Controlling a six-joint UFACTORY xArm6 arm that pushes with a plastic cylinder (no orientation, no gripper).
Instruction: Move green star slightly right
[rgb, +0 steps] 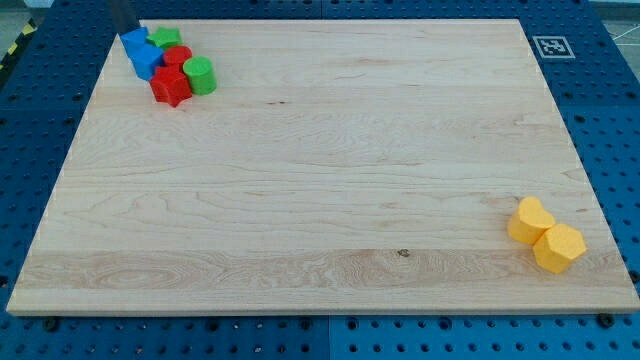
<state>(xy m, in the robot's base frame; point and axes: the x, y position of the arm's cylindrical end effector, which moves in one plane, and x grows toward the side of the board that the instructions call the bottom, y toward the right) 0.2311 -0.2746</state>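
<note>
The green star (166, 38) lies in a tight cluster at the view's top left, near the board's top edge. My tip (124, 31) comes down from the view's top edge and sits just left of the cluster, against a blue block (134, 43). The blue block lies between my tip and the green star. A second blue block (148, 61) touches the first, just below it. A red cylinder (178, 57) sits right below the green star.
A red star (170, 86) and a green cylinder (200, 76) form the cluster's lower part. Two yellow blocks (530, 220) (558, 248) touch at the bottom right. A black-and-white marker (549, 46) sits at the wooden board's (320, 180) top right corner.
</note>
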